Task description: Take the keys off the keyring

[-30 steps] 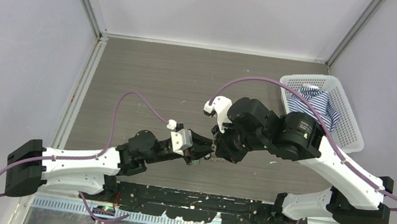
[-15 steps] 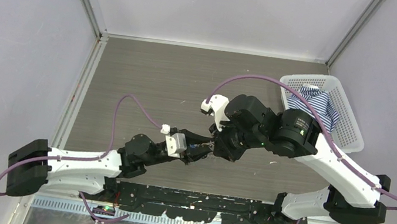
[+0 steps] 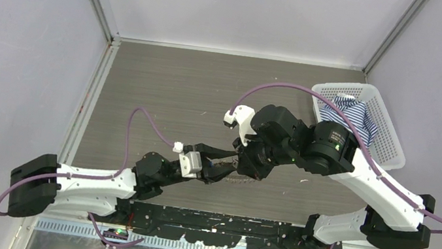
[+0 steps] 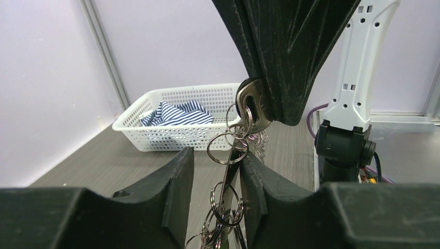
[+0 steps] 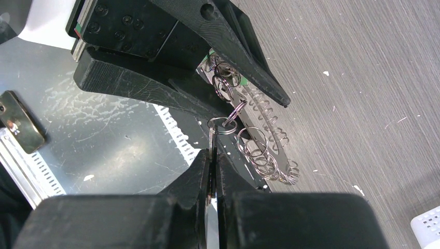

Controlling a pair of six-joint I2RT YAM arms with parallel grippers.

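The left gripper (image 4: 215, 162) stands open with nothing held; its jaws flank the hanging chain of small rings (image 4: 227, 148). The keyring (image 5: 275, 140), apparently the jagged loop at the chain's lower end, is hung well above the tabletop (image 5: 363, 78). The right gripper (image 5: 212, 153) is closed on a silver key (image 4: 253, 102), from which the chain is suspended. The step in hand is judged to be separation of this key. Next, the ring nearest the key is to be clamped by the left gripper, so that the key can be worked off.

white arm links (image 3: 91, 179), black joints (image 3: 152, 168), purple cables (image 3: 283, 85)
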